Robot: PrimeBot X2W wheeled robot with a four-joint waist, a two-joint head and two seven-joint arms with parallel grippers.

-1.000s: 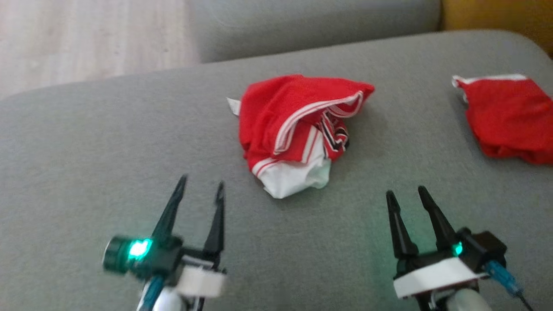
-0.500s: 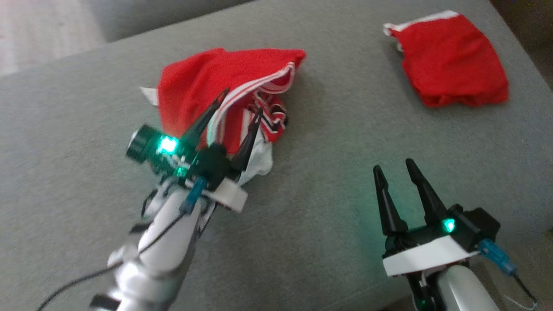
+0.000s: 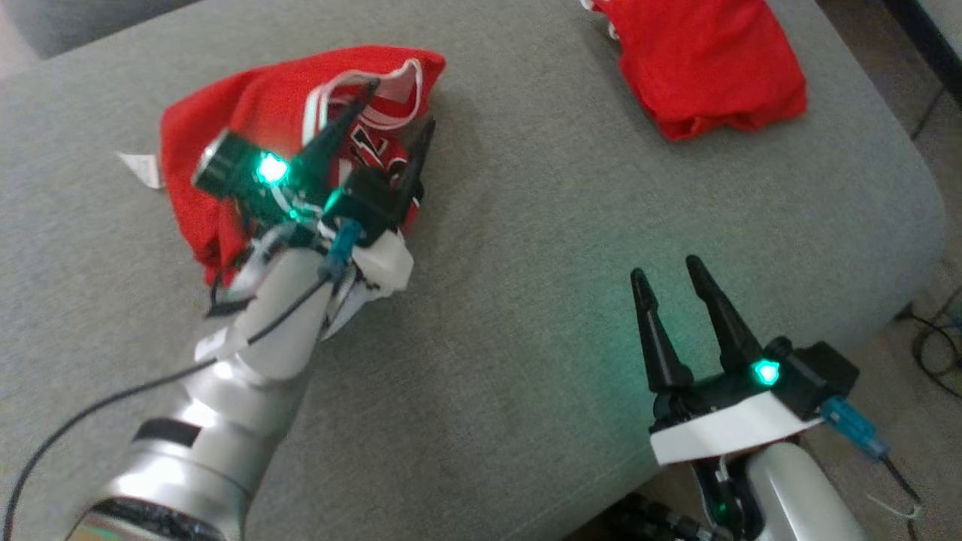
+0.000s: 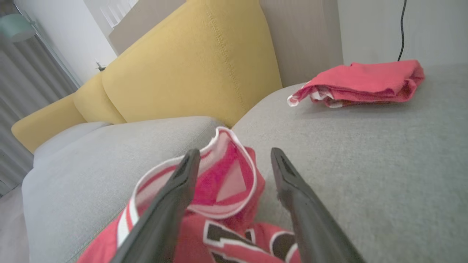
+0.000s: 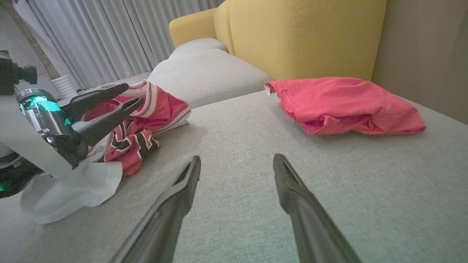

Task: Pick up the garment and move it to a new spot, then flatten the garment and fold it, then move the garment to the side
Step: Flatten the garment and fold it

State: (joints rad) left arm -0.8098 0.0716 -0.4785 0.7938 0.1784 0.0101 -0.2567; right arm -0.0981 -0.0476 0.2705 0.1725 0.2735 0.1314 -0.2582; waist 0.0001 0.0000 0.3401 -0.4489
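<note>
The seat cushion (image 3: 526, 263) carries both pieces: the garment (image 3: 195, 143) at the head view's upper left and the second garment (image 3: 706, 68) at upper right, well apart with bare cushion between. The left gripper (image 3: 398, 105) stands over the garment, its fingers to either side of the neck opening (clearest in the left wrist view). The right gripper (image 3: 665, 268) sits at lower right, over bare cushion near the edge. Past the second garment rises the backrest (image 4: 190, 65). A neighbouring cushion (image 4: 109, 146) lies beyond the garment. Cables (image 3: 936, 338) lie on the floor to the cushion's right.
</note>
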